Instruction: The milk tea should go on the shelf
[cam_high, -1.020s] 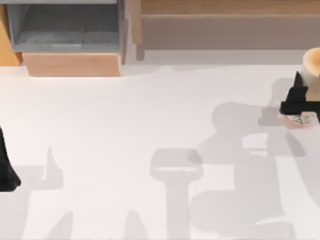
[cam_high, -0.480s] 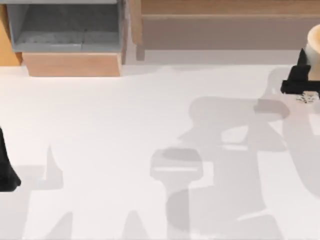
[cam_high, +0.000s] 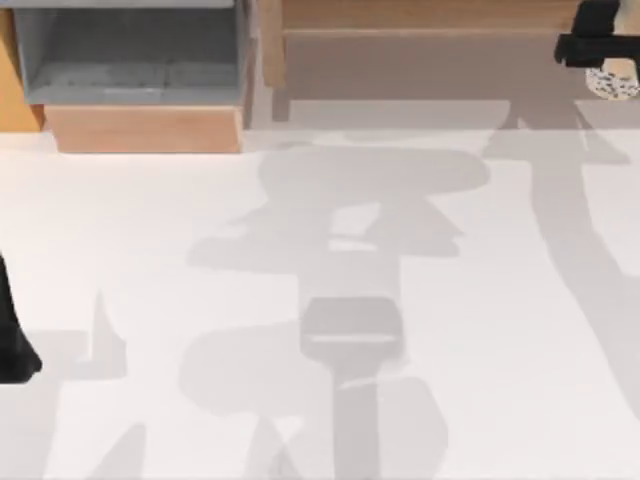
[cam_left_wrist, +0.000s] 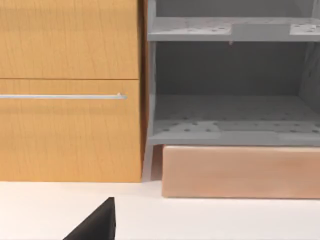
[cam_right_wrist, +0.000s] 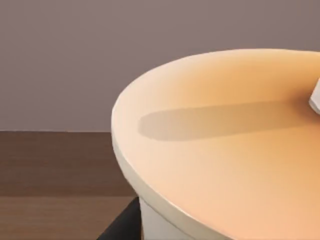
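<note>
Writing: no brand, label or lettering can be read on any surface.
My right gripper (cam_high: 598, 50): at the upper right corner of the top view, over the front of the shelf; its black fingers pinch the milk tea.
Milk tea (cam_high: 612, 82): held in my right gripper at the upper right of the top view, in front of the shelf's taupe face; the speckled pearl base pokes out below the black fingers (the rest of the cup is covered by the gripper and cut by the frame edge). In the right wrist view the orange-tan top (cam_right_wrist: 225, 145) is seen close up, cut off at the right and lower edges, with a long shadow across it.
Shelf (cam_high: 430, 40): along the top of the top view, right of centre, brown board above a taupe-grey front, a light wooden post at its left end; its far part is cut by the frame. In the right wrist view brown wood (cam_right_wrist: 55, 170) lies beyond the cup.
My left gripper (cam_high: 12, 340): parked at the left edge of the top view, mostly cut off; I cannot tell whether its fingers are spread or pressed together.
Grey cabinet (cam_high: 130, 60): upper left of the top view, its compartments hold nothing that I can make out; the light wood front (cam_high: 145, 128) sits below it.
Orange-brown drawer panel (cam_left_wrist: 70, 90): left of the cabinet in the left wrist view, with a thin metal handle.
Table (cam_high: 300, 250): white, crossed by grey arm shadows.
</note>
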